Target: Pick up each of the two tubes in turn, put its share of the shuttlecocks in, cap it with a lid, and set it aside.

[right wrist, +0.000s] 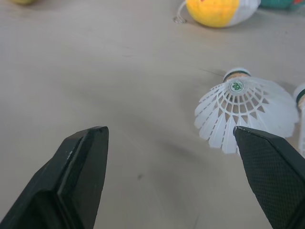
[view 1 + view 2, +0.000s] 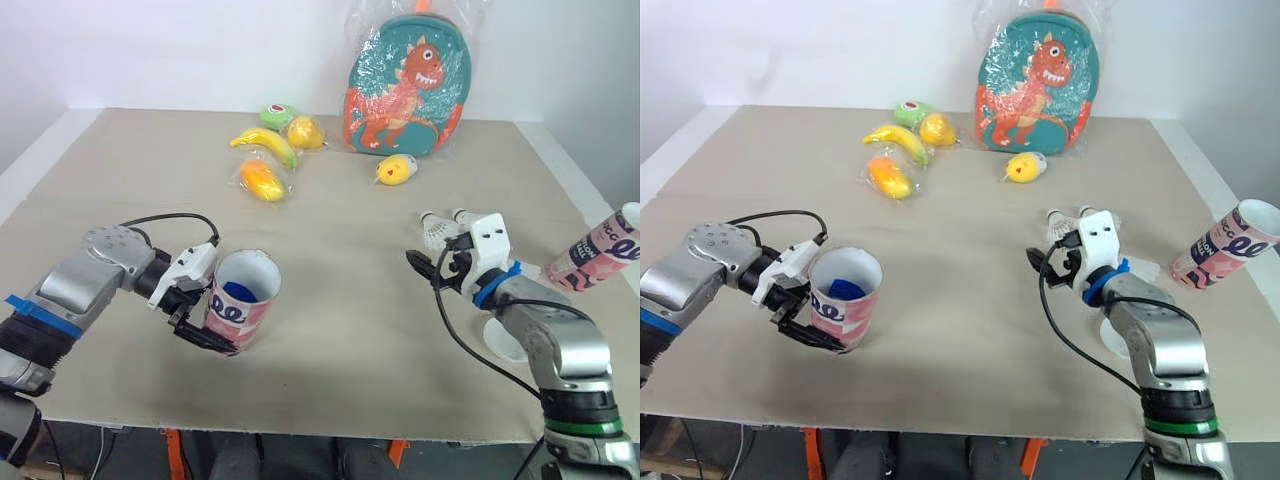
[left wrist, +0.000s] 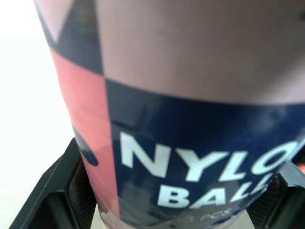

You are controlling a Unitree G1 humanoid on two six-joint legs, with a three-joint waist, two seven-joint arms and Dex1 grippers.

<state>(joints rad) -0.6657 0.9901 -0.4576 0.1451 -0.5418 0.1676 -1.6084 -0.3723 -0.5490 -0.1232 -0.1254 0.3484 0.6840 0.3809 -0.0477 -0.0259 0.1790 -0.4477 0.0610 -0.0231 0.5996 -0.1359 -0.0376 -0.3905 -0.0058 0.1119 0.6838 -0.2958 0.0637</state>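
Left end effector (image 3: 167,205) pinching pink-navy open-topped tube (image 2: 245,300); right end effector (image 1: 169,138) spread

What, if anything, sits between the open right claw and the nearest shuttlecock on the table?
Nothing visible does. The right claw is open, and the shuttlecock lies just ahead of it, close to one finger, with bare table in between. A second shuttlecock lies beside the first, not in the path.
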